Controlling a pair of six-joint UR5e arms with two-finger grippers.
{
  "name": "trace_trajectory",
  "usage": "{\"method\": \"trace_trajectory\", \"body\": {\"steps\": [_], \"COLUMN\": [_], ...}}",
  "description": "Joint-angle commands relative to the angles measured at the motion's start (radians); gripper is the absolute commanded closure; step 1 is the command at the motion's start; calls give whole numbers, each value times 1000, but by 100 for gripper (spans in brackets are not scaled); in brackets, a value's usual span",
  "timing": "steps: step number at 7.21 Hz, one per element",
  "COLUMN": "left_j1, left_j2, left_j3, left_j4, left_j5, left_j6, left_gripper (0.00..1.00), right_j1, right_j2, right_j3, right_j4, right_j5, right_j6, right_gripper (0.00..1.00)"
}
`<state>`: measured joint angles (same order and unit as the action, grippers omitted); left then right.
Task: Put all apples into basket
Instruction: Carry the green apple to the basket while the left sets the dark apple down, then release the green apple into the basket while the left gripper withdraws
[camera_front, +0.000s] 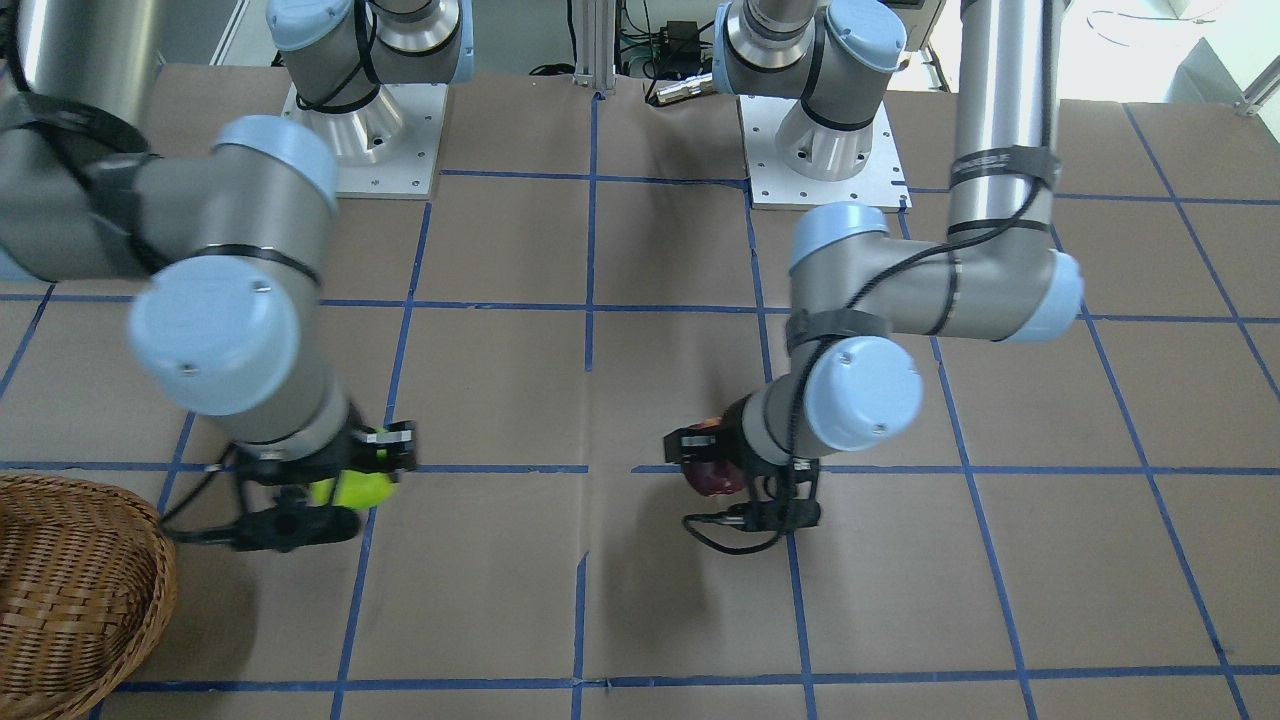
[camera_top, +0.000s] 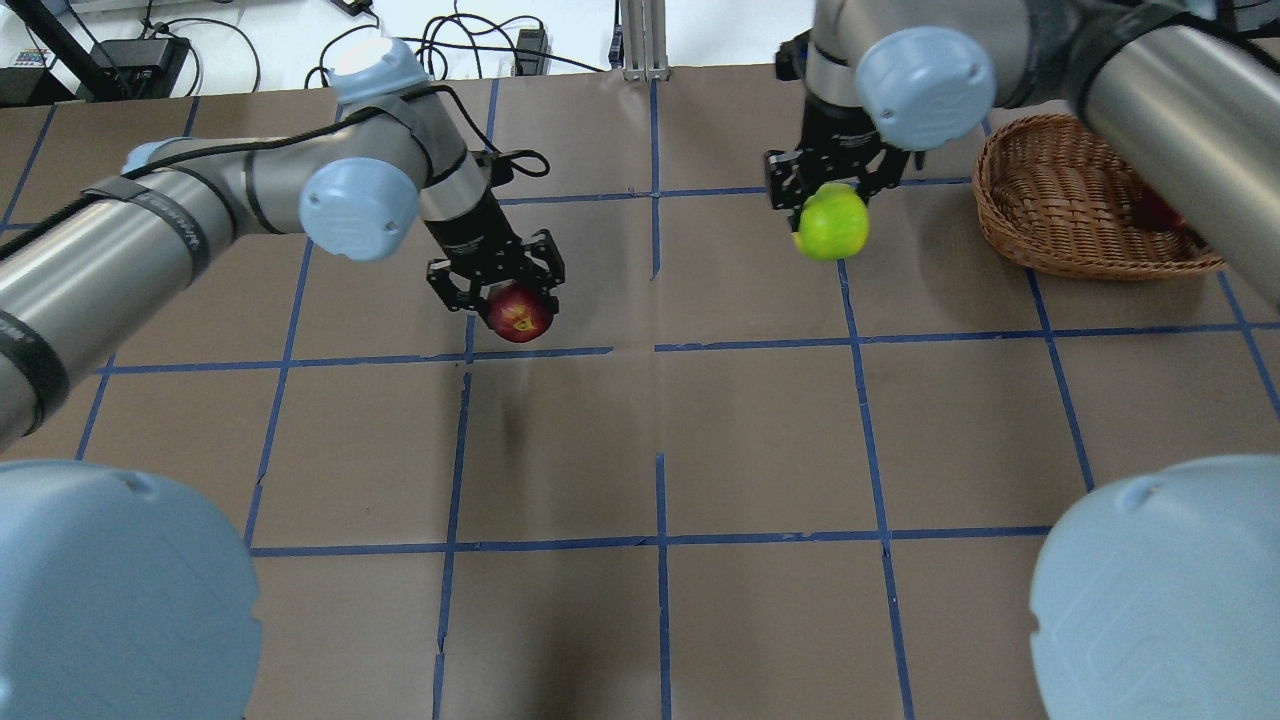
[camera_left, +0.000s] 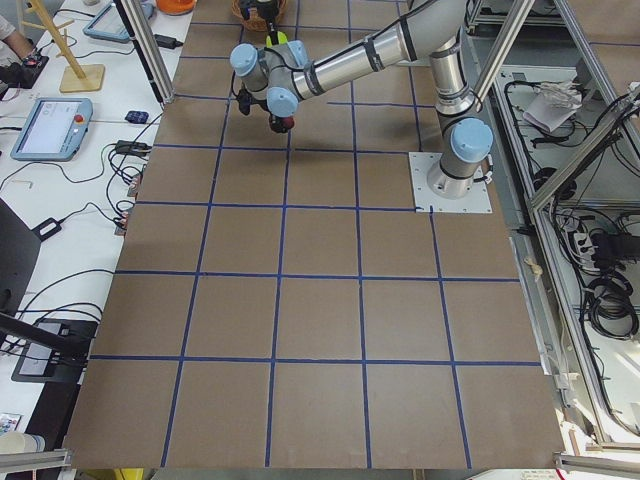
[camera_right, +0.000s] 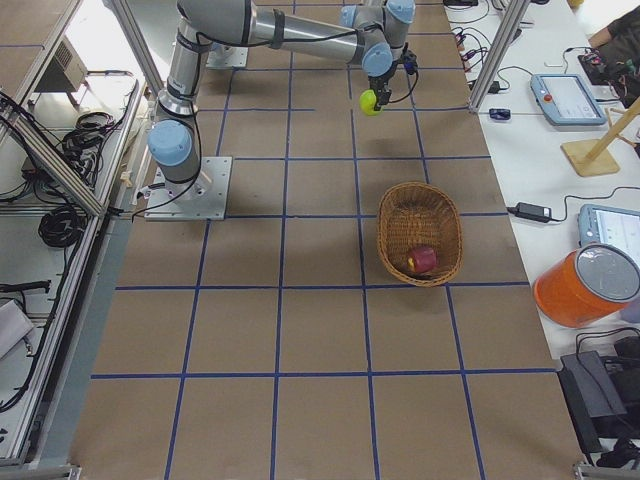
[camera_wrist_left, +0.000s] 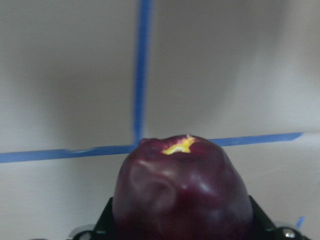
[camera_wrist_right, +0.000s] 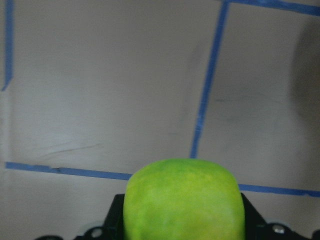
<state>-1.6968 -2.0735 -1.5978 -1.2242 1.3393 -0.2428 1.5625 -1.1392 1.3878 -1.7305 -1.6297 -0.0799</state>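
Your left arm stretches across the surface with its wrist turned down. The left tool hangs above a crossing of blue tape lines. Your right arm bends in from the other side, wrist also pointing down. The right tool sits near the basket but not over it.

In the overhead view the right forearm covers part of the basket, and the front-facing view cuts the basket off at its edge. In both wrist views the fruit hides most of the fingers.

The left tool is clamped on the dark maroon apple, held clear of the surface. The right tool grips the yellow-green apple, also raised. The red apple lies inside the basket.
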Motion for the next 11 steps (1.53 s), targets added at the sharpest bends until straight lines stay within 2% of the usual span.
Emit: {"method": "trace_trajectory", "body": {"steps": [1, 2, 3, 5, 6, 7, 8, 9, 10, 11], "left_j1": [-177, -223, -222, -176, -155, -114, -66, -31, -23, -8], "left_j2": [-68, -62, -48, 4, 53, 125, 209, 295, 361, 415], "left_j3": [-13, -22, -22, -22, -1, 7, 6, 5, 1, -2], "left_j4": [172, 193, 187, 148, 58, -51, -154, -266, -322, -337], "left_j5": [-5, 0, 1, 1, 4, 14, 15, 20, 84, 133], "left_j6": [-214, -248, -248, -245, -243, -199, -106, -34, -3, 116], "left_gripper": [63, 32, 0, 0, 0, 0, 0, 0, 0, 0], "right_j1": [-271, -339, -385, -420, -433, -435, -438, -455, -469, -473], "right_j2": [-4, 31, 77, 162, 180, 182, 182, 190, 203, 199], "right_j3": [-4, 0, -4, 0, 5, 11, 13, 14, 8, -1], "right_j4": [-32, -100, -133, -286, -326, -330, -328, -328, -352, -366], "right_j5": [-42, -45, -42, -47, -42, -45, -44, -32, -33, -32], "right_j6": [-155, -282, -303, -384, -397, -400, -402, -428, -472, -477], "right_gripper": [100, 100, 100, 100, 100, 89, 71, 20, 6, 0]}}
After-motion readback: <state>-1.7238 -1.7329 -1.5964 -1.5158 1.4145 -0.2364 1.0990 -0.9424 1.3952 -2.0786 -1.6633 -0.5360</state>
